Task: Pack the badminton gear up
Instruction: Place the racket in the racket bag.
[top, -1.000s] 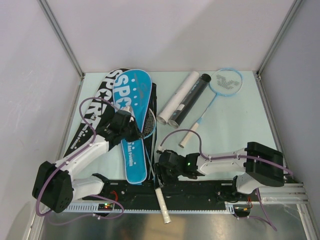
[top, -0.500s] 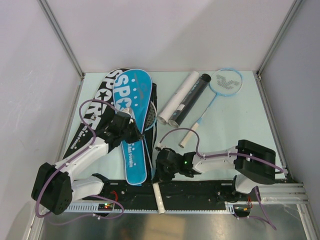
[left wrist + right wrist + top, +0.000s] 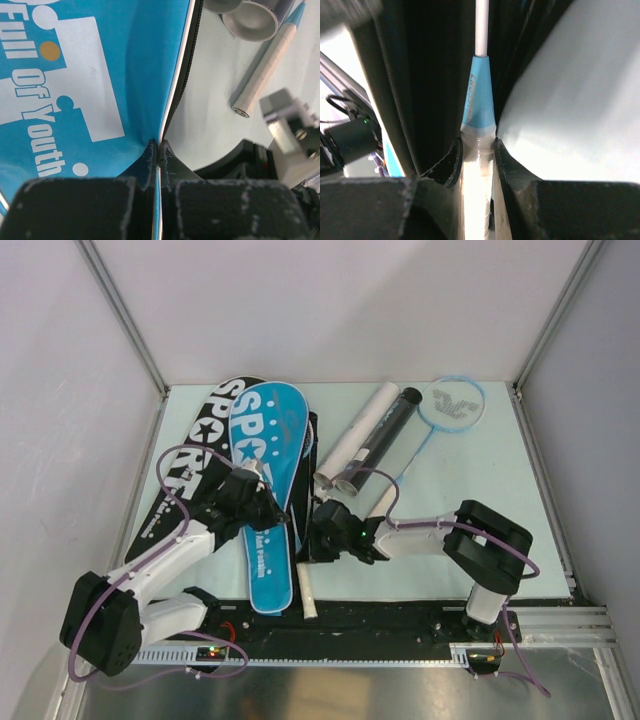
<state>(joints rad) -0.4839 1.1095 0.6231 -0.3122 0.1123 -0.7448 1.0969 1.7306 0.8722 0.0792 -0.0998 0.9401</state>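
Note:
The blue "SPORT" cover (image 3: 262,455) lies left of centre, over a black "SPORT" cover (image 3: 190,472). My left gripper (image 3: 264,504) is shut on the blue cover's right edge (image 3: 158,146) and holds it up off the table. My right gripper (image 3: 322,528) is shut on the white handle (image 3: 478,170) of a racket whose shaft (image 3: 481,25) runs into the dark opening under that cover; the handle's end (image 3: 306,598) sticks out toward me. A second light-blue racket (image 3: 452,402) lies at the back right. No shuttlecocks are in view.
A white tube (image 3: 356,432) and a black tube (image 3: 382,436) lie side by side at the back centre, open ends (image 3: 250,20) toward me. The second racket's handle (image 3: 265,65) lies just right of them. Metal rail (image 3: 400,625) runs along the near edge.
My right gripper has pushed the racket away from me, further under the blue cover; its handle end moved back from past the near rail to the table's near edge. My left gripper stayed shut on the cover's edge.

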